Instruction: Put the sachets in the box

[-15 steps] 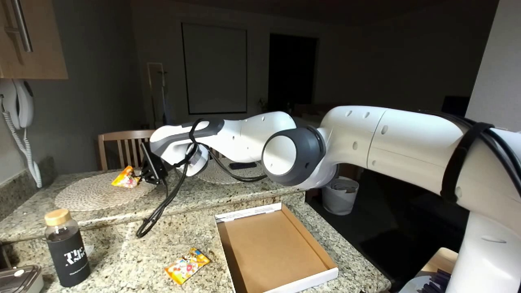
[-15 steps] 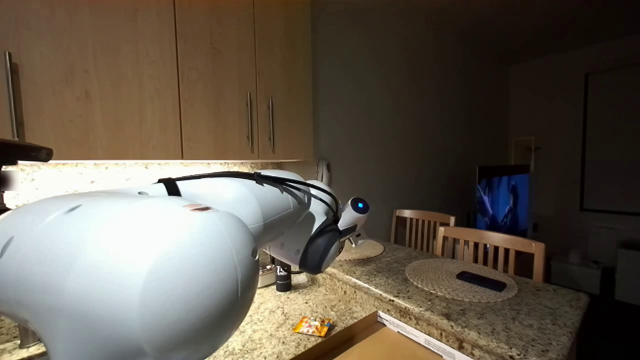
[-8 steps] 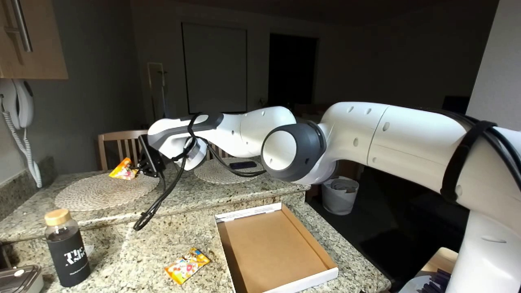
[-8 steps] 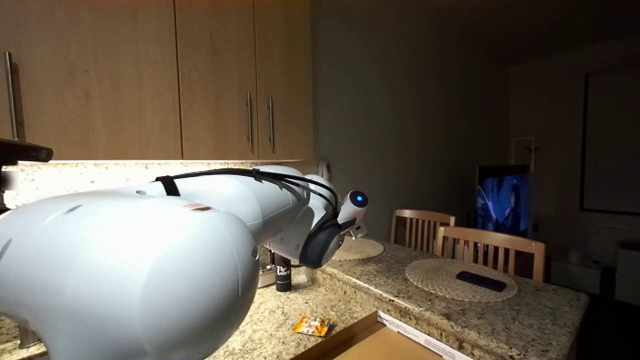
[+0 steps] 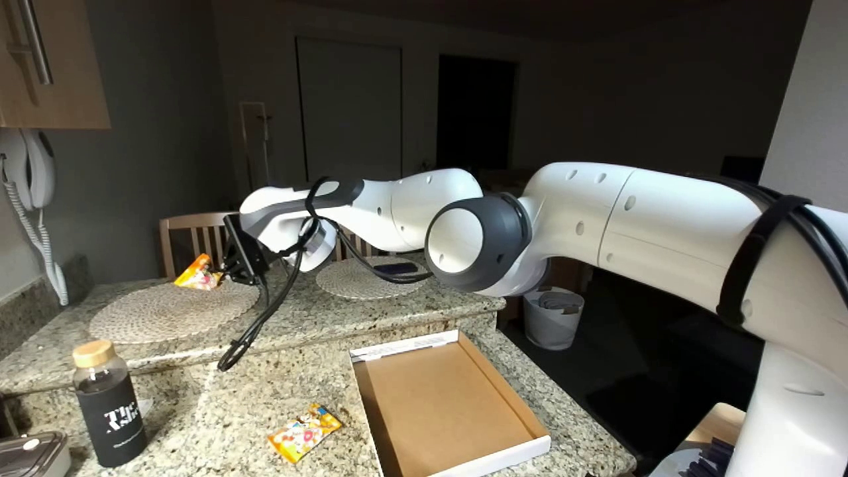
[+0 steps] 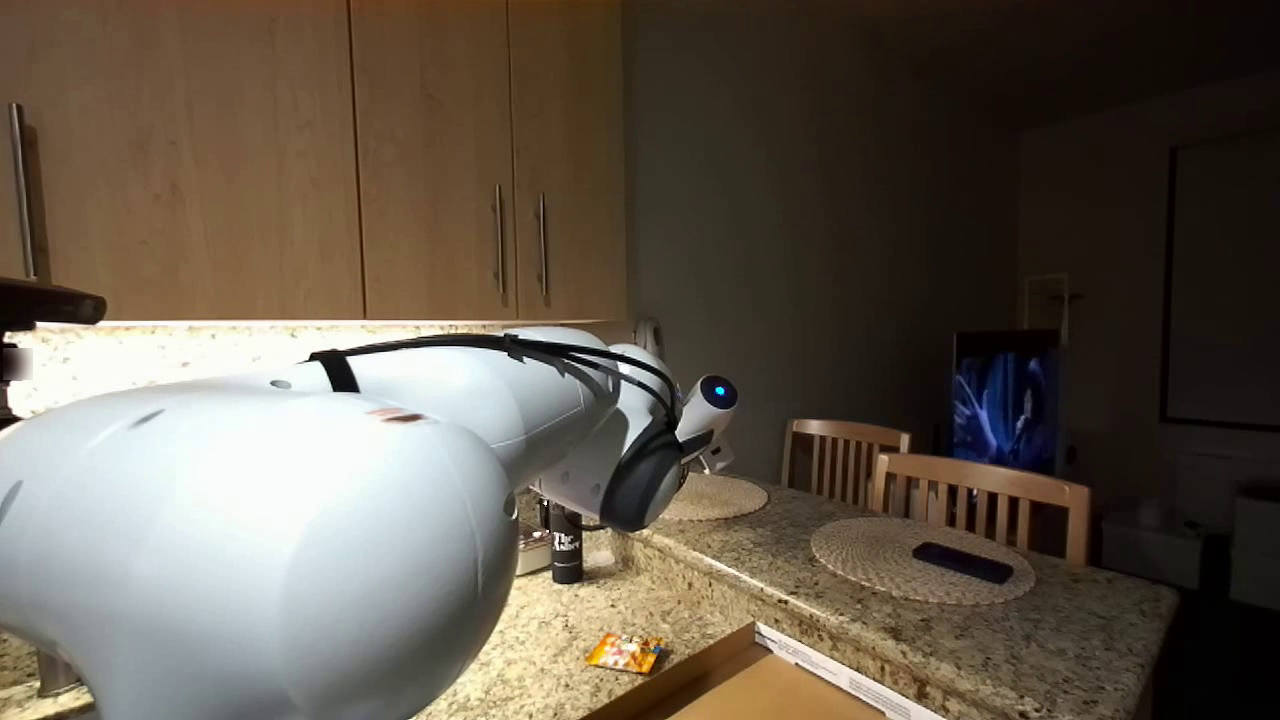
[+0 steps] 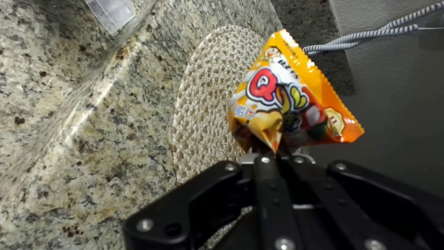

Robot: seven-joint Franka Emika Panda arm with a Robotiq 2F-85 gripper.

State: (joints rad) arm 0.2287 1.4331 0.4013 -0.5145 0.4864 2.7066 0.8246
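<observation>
Outside the box (image 5: 445,404), one sachet (image 5: 303,434) beside it, another sachet (image 7: 289,97) in the grip of the tool (image 7: 275,155)

A black-sleeved bottle (image 5: 111,411) stood upright on the granite table (image 5: 205,427); a smartphone (image 6: 962,562) lay on a woven placemat (image 6: 868,558).

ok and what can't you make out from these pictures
Where the gripper pinches a sachet: wrist view, hidden by the sachet's crumpled end.
That sachet in an exterior view: hidden behind the arm.
One corner of the box: both exterior views, cut off by the bottom edge.
Small print on the bottle: in an exterior view, too small.
</observation>
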